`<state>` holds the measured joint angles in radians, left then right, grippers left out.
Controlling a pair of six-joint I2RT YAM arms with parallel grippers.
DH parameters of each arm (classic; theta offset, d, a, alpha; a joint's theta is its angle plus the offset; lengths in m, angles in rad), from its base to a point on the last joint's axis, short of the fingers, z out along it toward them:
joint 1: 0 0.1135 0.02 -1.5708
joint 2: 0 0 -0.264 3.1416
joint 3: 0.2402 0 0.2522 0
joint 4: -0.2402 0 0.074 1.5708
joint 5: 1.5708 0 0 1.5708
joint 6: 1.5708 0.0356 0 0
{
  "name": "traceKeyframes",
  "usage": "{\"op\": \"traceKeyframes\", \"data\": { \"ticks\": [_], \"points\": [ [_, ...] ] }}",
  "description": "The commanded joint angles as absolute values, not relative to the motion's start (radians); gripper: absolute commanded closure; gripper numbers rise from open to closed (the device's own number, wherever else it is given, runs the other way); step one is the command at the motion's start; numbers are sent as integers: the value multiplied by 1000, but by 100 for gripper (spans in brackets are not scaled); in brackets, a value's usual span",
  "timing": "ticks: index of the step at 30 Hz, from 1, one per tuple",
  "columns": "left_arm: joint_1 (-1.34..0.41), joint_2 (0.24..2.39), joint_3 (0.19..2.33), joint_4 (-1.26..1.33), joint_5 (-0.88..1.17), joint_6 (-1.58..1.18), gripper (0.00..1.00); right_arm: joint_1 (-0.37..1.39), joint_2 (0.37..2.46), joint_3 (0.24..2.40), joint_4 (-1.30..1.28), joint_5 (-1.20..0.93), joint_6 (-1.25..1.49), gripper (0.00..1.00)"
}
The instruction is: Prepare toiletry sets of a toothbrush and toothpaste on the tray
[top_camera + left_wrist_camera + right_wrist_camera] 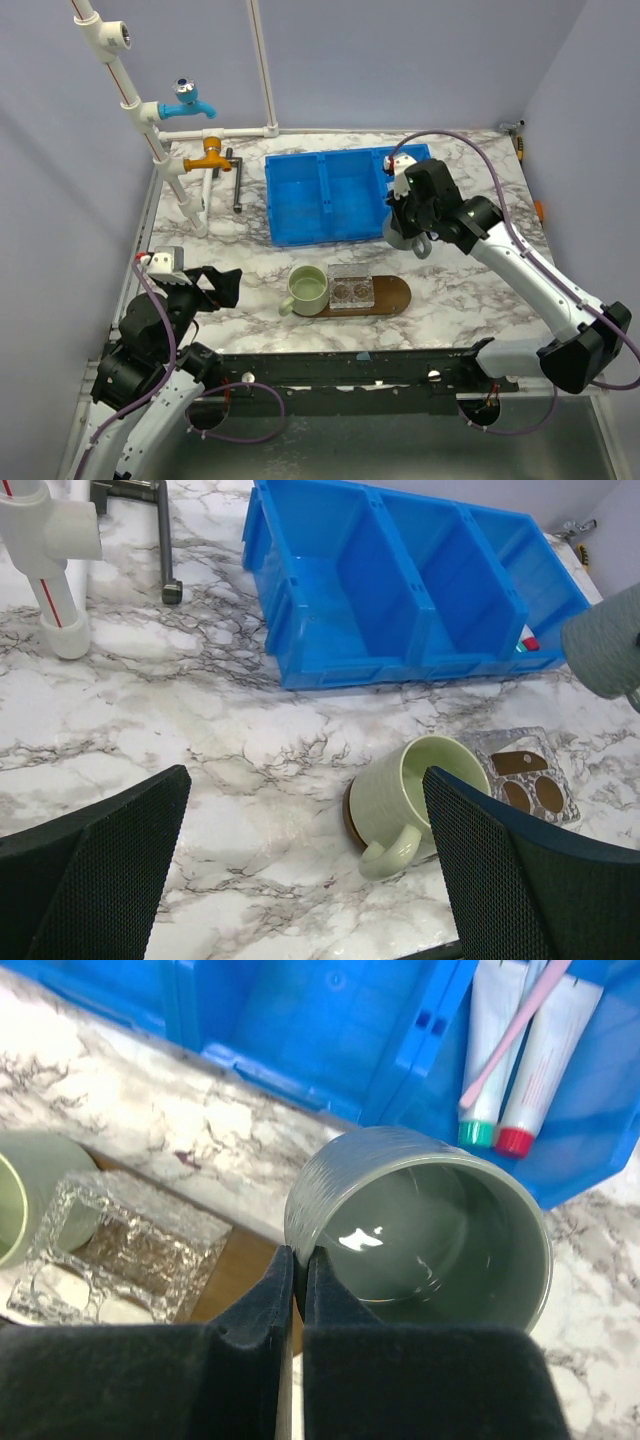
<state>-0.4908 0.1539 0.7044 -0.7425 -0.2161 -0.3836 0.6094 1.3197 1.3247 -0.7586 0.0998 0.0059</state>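
My right gripper (298,1260) is shut on the rim of a grey cup (430,1220) and holds it above the table between the blue bin and the dark-brown tray (392,296). It also shows in the top view (412,225) with the cup (398,234). Two whitish toothpaste tubes (545,1055) and a pink toothbrush (515,1032) lie in the bin's right compartment. The tray carries a pale-green mug (306,289) and a shiny foil-like block (350,290). My left gripper (305,870) is open and empty, high over the marble left of the mug (430,790).
The blue three-compartment bin (330,195) stands behind the tray; its left and middle compartments look bare. White pipes with a blue tap (188,100) and an orange tap (208,155) stand at the far left, with a dark metal bar (238,180) beside them.
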Motion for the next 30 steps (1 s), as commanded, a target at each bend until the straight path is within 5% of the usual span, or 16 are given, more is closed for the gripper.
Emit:
{"op": "traceKeyframes", "data": {
  "ticks": [1, 30],
  "points": [
    [-485, 134, 696, -731, -192, -377, 1, 634, 1245, 1281, -769, 142, 63, 100],
    [-485, 124, 694, -728, -186, -376, 1, 959, 1159, 1011, -740, 345, 389, 100]
  ]
}}
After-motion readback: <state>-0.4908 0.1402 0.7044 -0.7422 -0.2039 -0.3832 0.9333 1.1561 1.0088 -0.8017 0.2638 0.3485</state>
